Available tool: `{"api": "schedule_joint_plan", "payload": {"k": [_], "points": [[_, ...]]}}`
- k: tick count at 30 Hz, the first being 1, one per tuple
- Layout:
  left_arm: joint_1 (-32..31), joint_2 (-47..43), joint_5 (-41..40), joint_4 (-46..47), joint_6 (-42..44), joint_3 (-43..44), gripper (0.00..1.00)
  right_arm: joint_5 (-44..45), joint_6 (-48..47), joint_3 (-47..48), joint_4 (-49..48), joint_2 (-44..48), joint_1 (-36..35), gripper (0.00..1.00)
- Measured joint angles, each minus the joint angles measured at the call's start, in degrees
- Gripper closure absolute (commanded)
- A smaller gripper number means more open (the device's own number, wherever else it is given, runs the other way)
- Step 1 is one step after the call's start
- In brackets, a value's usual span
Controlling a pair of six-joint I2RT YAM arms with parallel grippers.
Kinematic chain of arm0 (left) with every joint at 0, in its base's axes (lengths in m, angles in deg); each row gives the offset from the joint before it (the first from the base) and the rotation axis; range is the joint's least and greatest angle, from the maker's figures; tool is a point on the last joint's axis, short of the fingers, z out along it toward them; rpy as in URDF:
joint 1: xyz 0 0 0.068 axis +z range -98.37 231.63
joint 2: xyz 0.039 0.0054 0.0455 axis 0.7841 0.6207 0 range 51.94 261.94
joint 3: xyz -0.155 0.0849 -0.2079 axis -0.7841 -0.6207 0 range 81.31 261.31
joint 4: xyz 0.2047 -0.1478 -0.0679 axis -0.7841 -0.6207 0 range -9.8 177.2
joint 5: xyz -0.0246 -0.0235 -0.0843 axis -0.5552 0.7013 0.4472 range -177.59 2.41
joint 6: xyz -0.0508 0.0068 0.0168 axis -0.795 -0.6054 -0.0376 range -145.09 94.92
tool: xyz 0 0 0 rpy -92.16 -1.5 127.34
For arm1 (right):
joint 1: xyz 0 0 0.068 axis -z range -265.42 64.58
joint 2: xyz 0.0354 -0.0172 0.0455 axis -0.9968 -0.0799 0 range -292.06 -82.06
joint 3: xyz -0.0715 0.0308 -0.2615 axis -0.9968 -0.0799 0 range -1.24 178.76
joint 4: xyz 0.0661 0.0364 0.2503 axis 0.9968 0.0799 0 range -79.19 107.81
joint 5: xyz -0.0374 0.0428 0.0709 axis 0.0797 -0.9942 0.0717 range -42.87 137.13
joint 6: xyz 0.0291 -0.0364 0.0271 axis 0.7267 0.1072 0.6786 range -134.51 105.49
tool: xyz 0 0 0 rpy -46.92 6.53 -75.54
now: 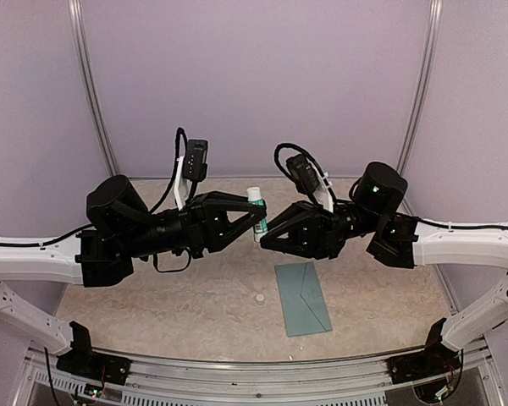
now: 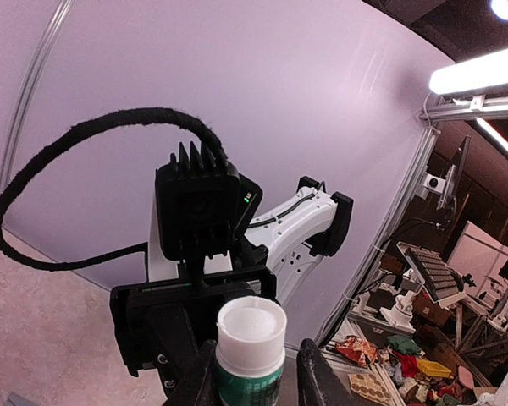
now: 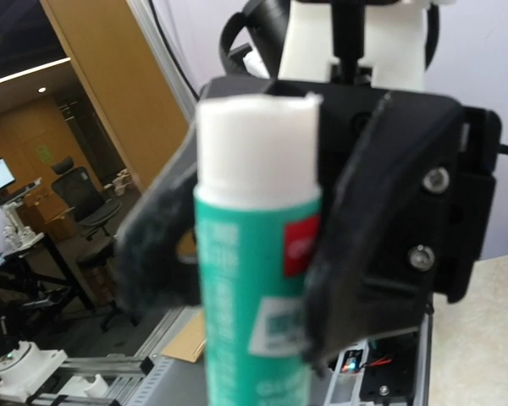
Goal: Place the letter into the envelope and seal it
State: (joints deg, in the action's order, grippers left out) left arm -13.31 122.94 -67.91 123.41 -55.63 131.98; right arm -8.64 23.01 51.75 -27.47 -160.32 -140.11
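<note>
Glue stick upright in mid-air: left gripper sits loose at its cap end; right gripper sits narrow at its base, hold unclear. We want one firm grip before release.

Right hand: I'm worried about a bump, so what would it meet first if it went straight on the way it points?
The right hand would first meet the left hand, directly behind the glue stick upright in mid-air, though how close is unclear.
</note>
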Motion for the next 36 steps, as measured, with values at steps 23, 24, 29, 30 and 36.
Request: {"api": "schedule_joint_plan", "payload": {"k": [23,24,29,30,36], "points": [[-0.3,1.6,-0.7,0.5,0.3,-0.6,0.90,3.4,-1.7,0.0,2.6,1.2,-0.3,0.75],[-0.3,1.6,-0.9,0.3,0.2,-0.6,0.91,3.7,-2.1,0.0,3.0,1.4,-0.3,0.70],[1.0,1.1,-2.8,-4.2,0.8,-0.6,0.93,7.8,-4.9,-0.3,9.0,3.4,-0.2,0.37],[1.8,0.8,-3.0,-5.9,1.0,-0.6,0.92,9.7,-6.2,-0.4,11.0,4.2,-0.2,0.33],[7.3,-0.1,-2.3,-21.3,5.2,2.3,0.93,22.3,-10.1,-1.2,21.8,7.9,0.1,0.24]]}}
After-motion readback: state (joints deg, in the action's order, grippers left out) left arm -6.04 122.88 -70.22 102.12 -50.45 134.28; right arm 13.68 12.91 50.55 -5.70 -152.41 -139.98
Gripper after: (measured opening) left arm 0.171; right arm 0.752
